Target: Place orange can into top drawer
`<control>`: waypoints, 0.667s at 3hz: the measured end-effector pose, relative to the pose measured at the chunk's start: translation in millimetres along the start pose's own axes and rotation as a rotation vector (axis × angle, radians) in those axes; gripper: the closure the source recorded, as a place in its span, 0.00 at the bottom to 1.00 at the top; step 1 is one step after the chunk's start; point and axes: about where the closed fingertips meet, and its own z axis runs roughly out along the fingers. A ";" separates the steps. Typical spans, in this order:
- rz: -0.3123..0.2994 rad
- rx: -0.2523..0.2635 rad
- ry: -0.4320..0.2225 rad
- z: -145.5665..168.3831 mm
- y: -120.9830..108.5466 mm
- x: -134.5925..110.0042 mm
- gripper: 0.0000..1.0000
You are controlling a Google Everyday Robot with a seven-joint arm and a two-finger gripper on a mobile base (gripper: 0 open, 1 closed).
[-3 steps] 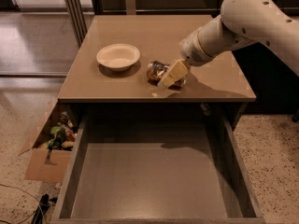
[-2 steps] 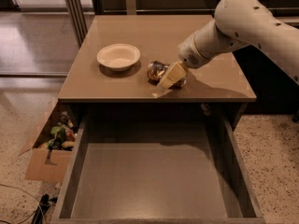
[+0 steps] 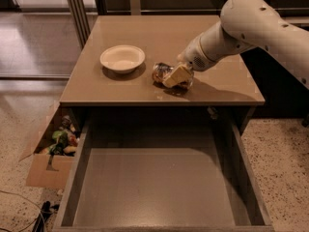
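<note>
The orange can [image 3: 161, 72] lies on its side on the tabletop [image 3: 164, 35], near the front edge and right of the middle. My gripper [image 3: 175, 77] comes down from the right on the white arm [image 3: 241, 25] and sits right at the can, covering its right part. The top drawer [image 3: 154, 185] is pulled open below the tabletop's front edge, with nothing showing on its flat grey bottom.
A white round bowl [image 3: 122, 58] stands on the tabletop left of the can. A brown cardboard box of clutter [image 3: 50, 151] sits on the floor left of the drawer. Cables [image 3: 41, 211] lie on the floor at bottom left.
The white arm has shifted slightly. The gripper stays at the can, and the can has not visibly moved.
</note>
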 end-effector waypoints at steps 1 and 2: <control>0.000 0.000 0.000 0.1 0.0 0.0 0.60; -0.001 -0.004 -0.001 0.2 0.6 -1.6 0.91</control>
